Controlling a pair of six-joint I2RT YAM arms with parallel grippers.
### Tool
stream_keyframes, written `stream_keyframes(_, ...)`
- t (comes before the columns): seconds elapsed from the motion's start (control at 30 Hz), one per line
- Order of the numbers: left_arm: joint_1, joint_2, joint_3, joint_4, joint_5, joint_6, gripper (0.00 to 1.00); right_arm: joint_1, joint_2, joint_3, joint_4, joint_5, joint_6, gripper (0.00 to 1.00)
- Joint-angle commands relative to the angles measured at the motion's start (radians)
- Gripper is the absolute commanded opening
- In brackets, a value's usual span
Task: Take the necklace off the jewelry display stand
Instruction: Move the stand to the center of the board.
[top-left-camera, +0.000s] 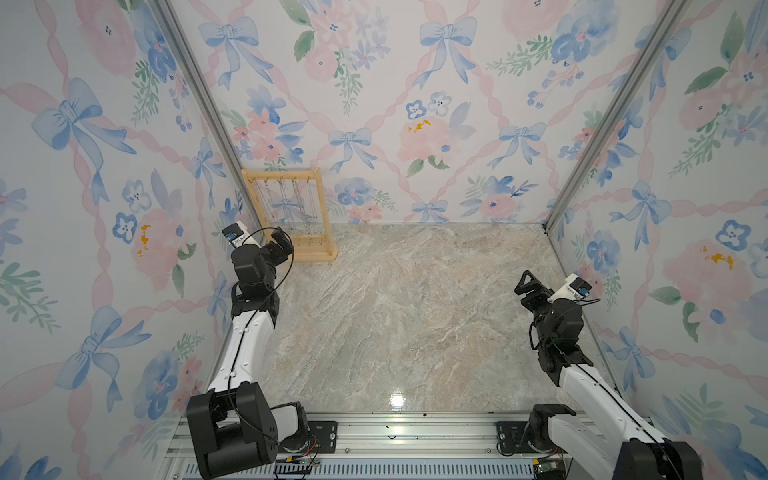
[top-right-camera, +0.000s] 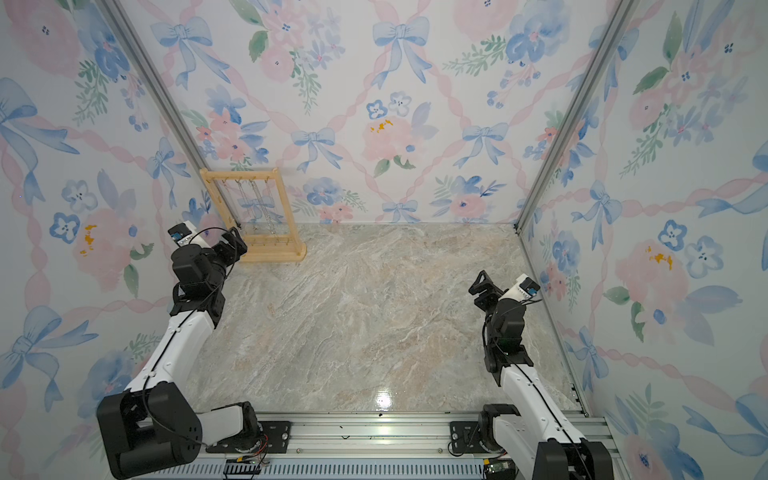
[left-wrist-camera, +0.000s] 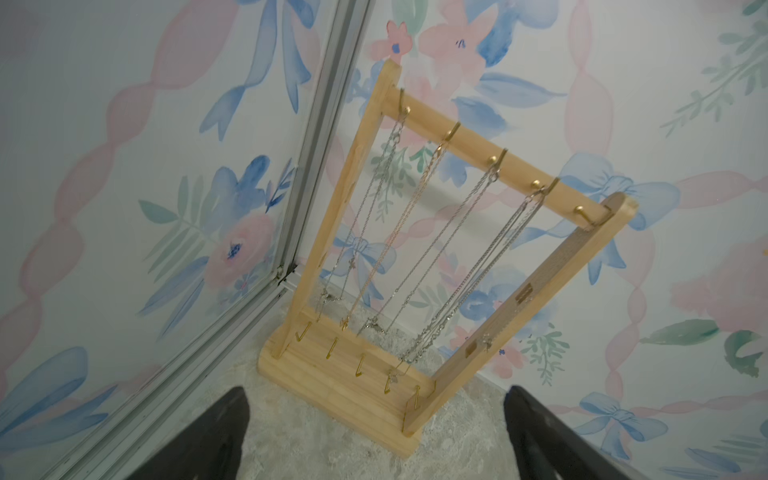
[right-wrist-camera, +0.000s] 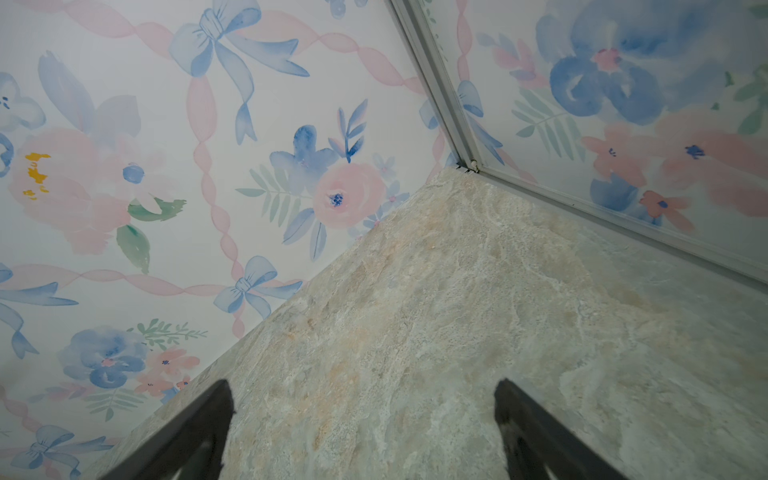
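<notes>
1. Black fingers (left-wrist-camera: 216, 428) of the left gripper (left-wrist-camera: 376, 392) fill the near edge of the left wrist view. They are spread wide with nothing between them. The gripper points at the stand from just short of its base, which looks like a stance for reaching in.
2. Just beyond stands the jewelry display stand (left-wrist-camera: 490, 149), an upright pale wooden frame on a flat base. Both top views show it in the far left corner of the marble-patterned tabletop (top-left-camera: 415, 311), near the back wall and the corner post.
3. Four necklaces (left-wrist-camera: 492, 253) hang inside the frame, each thin chain looped over a gold hook (left-wrist-camera: 451, 131) on the top bar. Their lower ends dangle near the bottom bar. The last hook on the top bar looks bare.
4. Since the chains hang by loops, freeing one likely means lifting it up and off its hook. Which necklace is meant cannot be told.
5. At the far side, the right gripper (right-wrist-camera: 362, 384) is also wide open and empty. It hovers over bare tabletop by the right wall, well apart from the stand, probably idle because the stand sits on the left arm's side.
6. No chain has been removed yet.
</notes>
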Motion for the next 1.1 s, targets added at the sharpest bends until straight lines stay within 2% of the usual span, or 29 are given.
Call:
stream_keyframes(0.0,0.001,0.029,0.056,-0.078,0.032,-0.029,0.98,0.036,0.03,0.082,-0.031,-0.042,-0.04,0.99)
stream_keyframes(0.23,0.034,0.077,0.074,-0.122,-0.011,-0.009,0.97,0.169,0.114,0.2,-0.159,-0.025,-0.198,1.0)
stream_keyframes(0.3,0.047,0.13,0.105,-0.147,-0.022,-0.007,0.87,0.226,0.162,0.246,-0.196,-0.026,-0.242,0.99)
stream_keyframes(0.4,0.065,0.243,0.175,-0.191,0.0,-0.012,0.78,0.332,0.261,0.328,-0.258,-0.024,-0.327,0.97)
stream_keyframes(0.5,0.069,0.313,0.212,-0.192,-0.018,-0.006,0.76,0.424,0.343,0.401,-0.305,-0.029,-0.373,0.94)
stream_keyframes(0.8,0.091,0.594,0.423,-0.299,-0.025,0.094,0.69,0.678,0.461,0.496,-0.41,-0.027,-0.406,0.86)
stream_keyframes(0.97,0.126,0.698,0.481,-0.317,0.02,0.107,0.66,0.737,0.495,0.448,-0.319,-0.035,-0.413,0.84)
stream_keyframes(1.07,0.152,0.745,0.518,-0.328,0.063,0.09,0.59,0.743,0.522,0.451,-0.31,-0.047,-0.427,0.8)
